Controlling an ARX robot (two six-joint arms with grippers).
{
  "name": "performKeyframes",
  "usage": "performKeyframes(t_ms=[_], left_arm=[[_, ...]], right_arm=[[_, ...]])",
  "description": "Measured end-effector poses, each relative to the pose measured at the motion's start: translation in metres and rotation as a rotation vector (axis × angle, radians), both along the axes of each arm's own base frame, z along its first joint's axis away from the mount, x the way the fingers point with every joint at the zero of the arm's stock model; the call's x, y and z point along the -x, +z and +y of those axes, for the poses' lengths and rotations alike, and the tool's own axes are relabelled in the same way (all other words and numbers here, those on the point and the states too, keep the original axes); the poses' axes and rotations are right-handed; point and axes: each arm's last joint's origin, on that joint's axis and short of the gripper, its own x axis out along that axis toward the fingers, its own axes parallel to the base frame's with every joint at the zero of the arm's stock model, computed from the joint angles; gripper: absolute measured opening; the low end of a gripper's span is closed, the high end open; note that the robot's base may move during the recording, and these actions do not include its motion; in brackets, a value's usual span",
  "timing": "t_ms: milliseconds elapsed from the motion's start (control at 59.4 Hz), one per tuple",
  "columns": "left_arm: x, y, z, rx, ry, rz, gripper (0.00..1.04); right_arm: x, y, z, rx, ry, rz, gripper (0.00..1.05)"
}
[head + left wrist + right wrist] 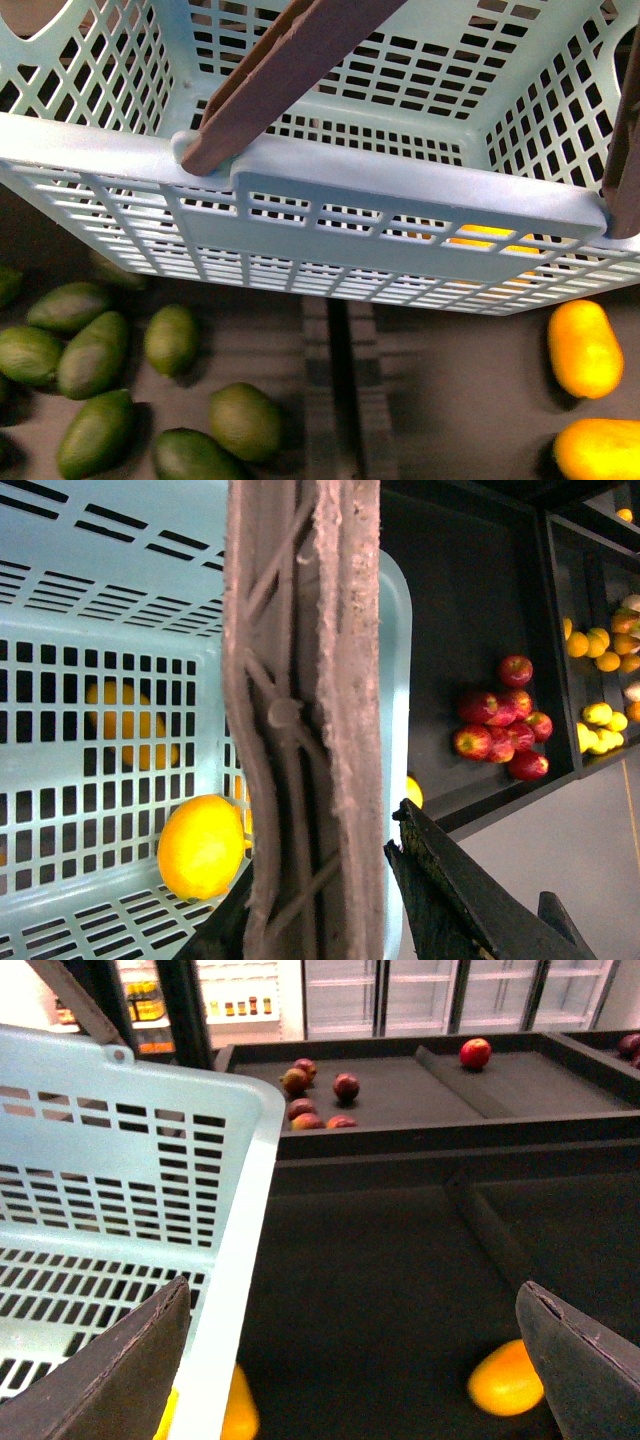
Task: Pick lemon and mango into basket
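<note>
We see the light turquoise slotted plastic basket [420, 190] tilted over the dark shelf [440, 400]. Our left gripper [310, 880] has its jaws closed on the brown swing handle [300, 680], one finger against each side. The small, plump, bright yellow lemon [200, 847] lies inside the basket against a slotted wall. Our right gripper [350, 1360] is spread wide beside the basket's rim, with nothing between its jaws. An elongated yellow-orange mango [585, 348] lies on the shelf outside the basket, a second mango [598, 448] near it, and dark green oval fruits [90, 355] well apart.
</note>
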Motion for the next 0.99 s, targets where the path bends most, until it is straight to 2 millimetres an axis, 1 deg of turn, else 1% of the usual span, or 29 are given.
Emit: performKeyframes(t_ms=[303,370,421,471,522,572,707,757,808,858,959,993], left_arm=[[-0.004,0.002,0.006,-0.010,0.029,-0.013,0.26],[-0.004,0.001,0.006,-0.012,0.020,-0.016,0.26],[-0.003,0.001,0.006,-0.010,0.021,-0.014,0.26],[-0.002,0.002,0.004,-0.004,0.016,-0.009,0.26],[-0.001,0.002,0.003,-0.003,0.007,-0.009,0.26],[0.000,0.002,0.002,-0.001,0.005,-0.008,0.26],[0.000,0.002,0.001,0.010,-0.004,0.002,0.26],[0.001,0.002,0.001,0.011,-0.004,0.003,0.26],[0.001,0.002,0.001,0.011,-0.006,0.004,0.26],[0.001,0.002,0.000,0.011,-0.006,0.003,0.26],[0.001,0.002,0.001,0.008,-0.003,0.001,0.26],[0.001,0.002,0.001,0.006,0.001,0.000,0.26]], right_arm=[[0.000,-0.001,0.000,-0.003,-0.004,0.011,0.96],[-0.008,0.000,-0.002,-0.065,-0.118,0.222,0.96],[-0.016,0.003,-0.008,-0.105,-0.201,0.400,0.96],[-0.023,0.001,-0.015,-0.125,-0.244,0.506,0.96],[-0.032,-0.006,-0.024,-0.150,-0.286,0.569,0.96],[-0.042,-0.010,-0.032,-0.171,-0.309,0.589,0.96],[-0.075,-0.026,-0.062,-0.234,-0.359,0.646,0.96],[-0.087,-0.037,-0.074,-0.264,-0.361,0.686,0.96],[-0.094,-0.049,-0.083,-0.280,-0.375,0.723,0.96],[-0.102,-0.065,-0.094,-0.300,-0.388,0.781,0.96],[-0.108,-0.093,-0.110,-0.332,-0.412,0.877,0.96],[-0.109,-0.100,-0.113,-0.334,-0.417,0.895,0.96]])
